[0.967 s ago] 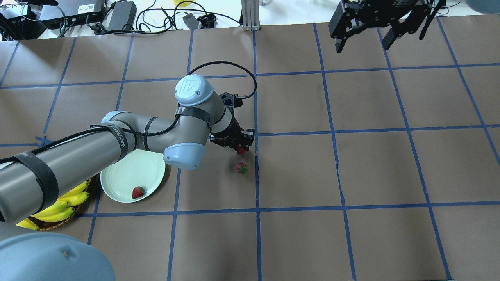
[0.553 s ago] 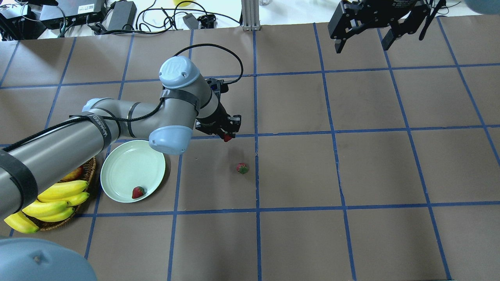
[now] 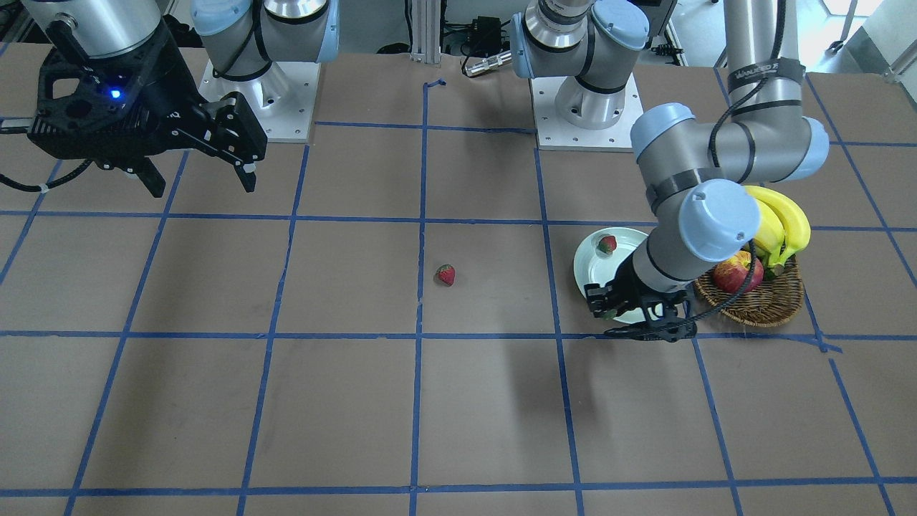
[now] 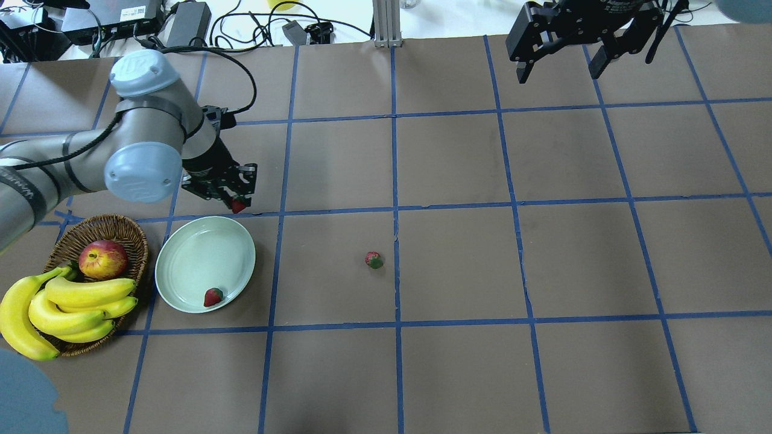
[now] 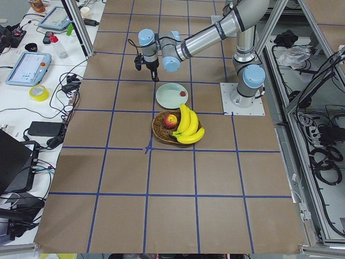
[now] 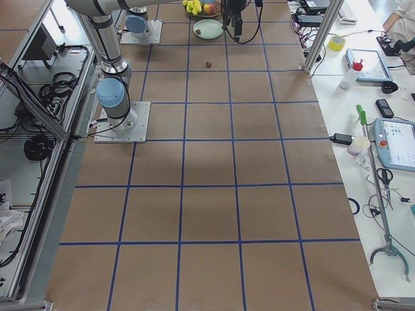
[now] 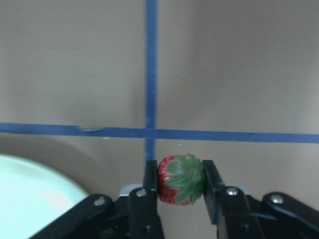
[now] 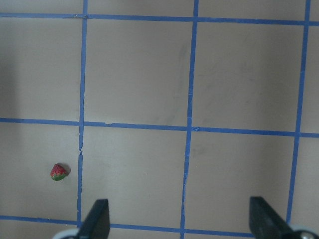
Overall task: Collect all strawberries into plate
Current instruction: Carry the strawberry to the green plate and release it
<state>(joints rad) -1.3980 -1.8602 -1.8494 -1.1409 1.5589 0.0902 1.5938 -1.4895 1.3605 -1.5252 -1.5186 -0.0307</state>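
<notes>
Strawberry (image 4: 212, 297) in plate (image 4: 194, 256) — near rim

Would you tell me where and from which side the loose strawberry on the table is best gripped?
I would take the loose strawberry across the widest part of its red body, beside the green cap, coming straight down. It lies on its side on the table, nothing near, so its rounded flanks are free. The left gripper holds another berry likewise.

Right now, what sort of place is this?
Probably a robotics lab: UR5e arms bolted to a table gridded with blue tape, with cables and a tablet alongside.
</notes>
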